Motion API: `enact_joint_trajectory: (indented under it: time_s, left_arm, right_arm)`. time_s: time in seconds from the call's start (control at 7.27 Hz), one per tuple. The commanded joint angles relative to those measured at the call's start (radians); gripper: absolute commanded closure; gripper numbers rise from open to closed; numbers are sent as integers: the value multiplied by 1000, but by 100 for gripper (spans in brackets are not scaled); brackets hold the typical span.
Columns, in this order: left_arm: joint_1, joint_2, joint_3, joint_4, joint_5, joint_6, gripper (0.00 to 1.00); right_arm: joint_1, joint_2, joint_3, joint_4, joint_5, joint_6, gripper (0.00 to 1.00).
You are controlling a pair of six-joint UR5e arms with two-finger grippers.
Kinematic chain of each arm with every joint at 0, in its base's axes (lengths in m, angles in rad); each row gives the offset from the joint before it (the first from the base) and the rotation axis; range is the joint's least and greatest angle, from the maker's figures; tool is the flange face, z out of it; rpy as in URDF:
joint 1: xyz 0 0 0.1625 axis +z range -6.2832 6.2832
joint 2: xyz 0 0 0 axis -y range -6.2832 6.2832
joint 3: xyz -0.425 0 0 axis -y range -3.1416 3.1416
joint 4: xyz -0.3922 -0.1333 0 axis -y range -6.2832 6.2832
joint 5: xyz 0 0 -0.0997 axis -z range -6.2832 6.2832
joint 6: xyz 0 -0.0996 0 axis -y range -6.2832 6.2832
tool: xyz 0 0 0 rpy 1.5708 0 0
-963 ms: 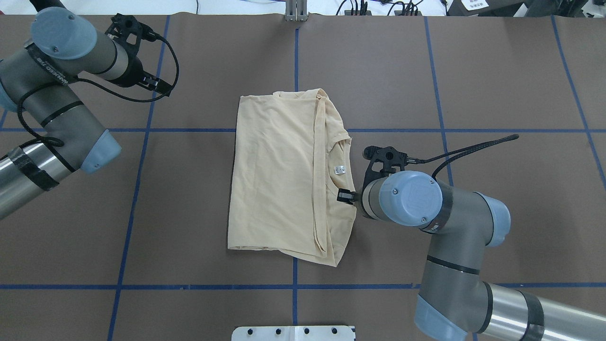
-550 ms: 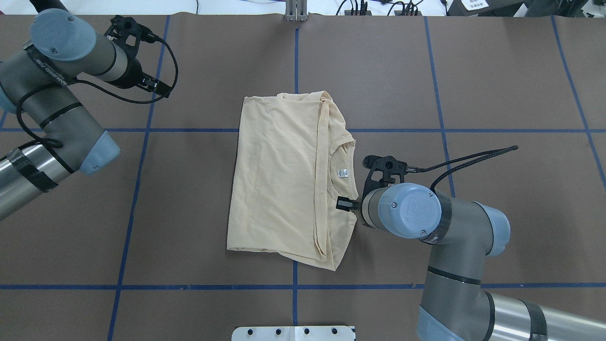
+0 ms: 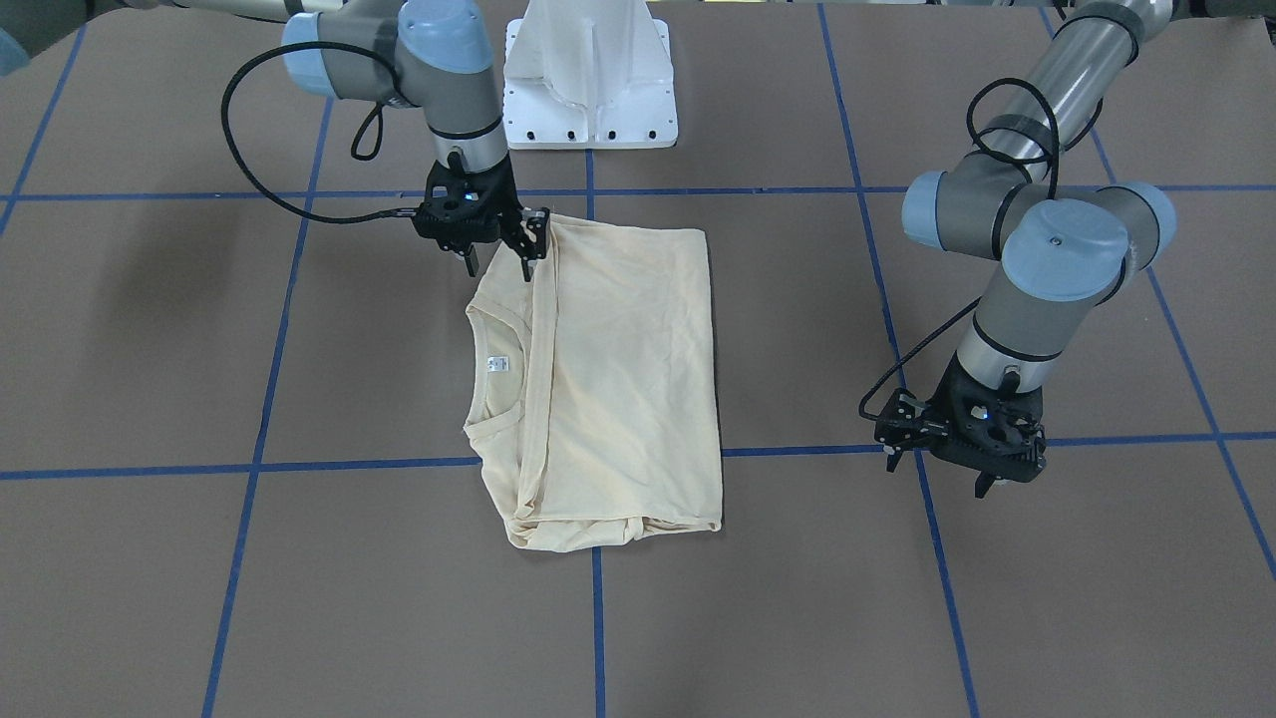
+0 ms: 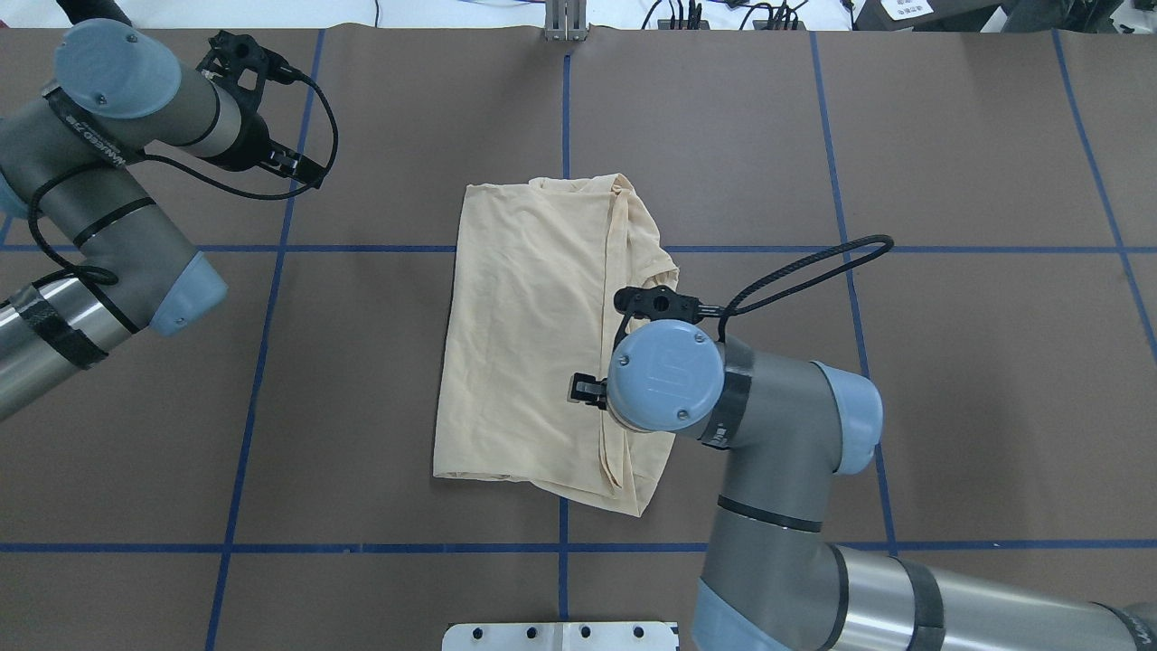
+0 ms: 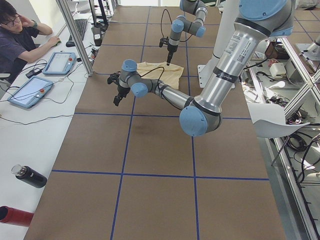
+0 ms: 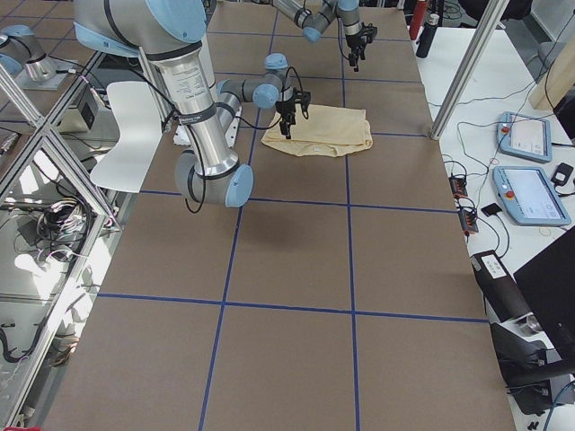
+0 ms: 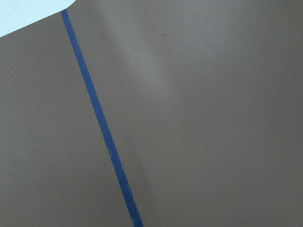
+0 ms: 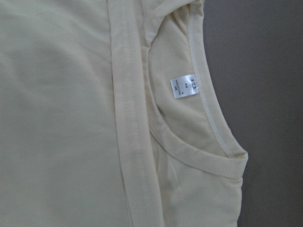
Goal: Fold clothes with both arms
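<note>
Our right hand (image 3: 496, 263) hangs spread just above the T-shirt (image 4: 524, 334), over its near edge beside the collar and neck label (image 8: 183, 86). We judge it is placed to pinch that edge for the next fold. The shirt lies mid-table (image 4: 813, 136), folded lengthwise. Our left hand (image 3: 947, 469), also spread, waits well apart over bare table.

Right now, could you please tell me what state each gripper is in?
Left gripper: open, empty, over the table, away from the T-shirt.
Right gripper: open, holding nothing, at the T-shirt's edge nearest the robot.
</note>
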Motion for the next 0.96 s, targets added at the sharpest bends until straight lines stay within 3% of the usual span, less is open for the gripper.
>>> enact_joint_trajectory:
  time_s: [0.0, 0.14, 0.28, 0.83]
  left_arm:
    - [0, 1, -7, 2, -6, -6, 0]
    - [0, 1, -5, 0, -18, -12, 0]
    - [0, 1, -7, 0, -18, -12, 0]
    - [0, 12, -5, 0, -18, -12, 0]
  right_arm:
    - [-41, 45, -45, -48, 17, -37, 6]
    - [-49, 41, -47, -51, 22, -133, 30]
    - [-51, 38, -48, -51, 34, -223, 40]
    - [-86, 42, -56, -80, 40, -306, 53]
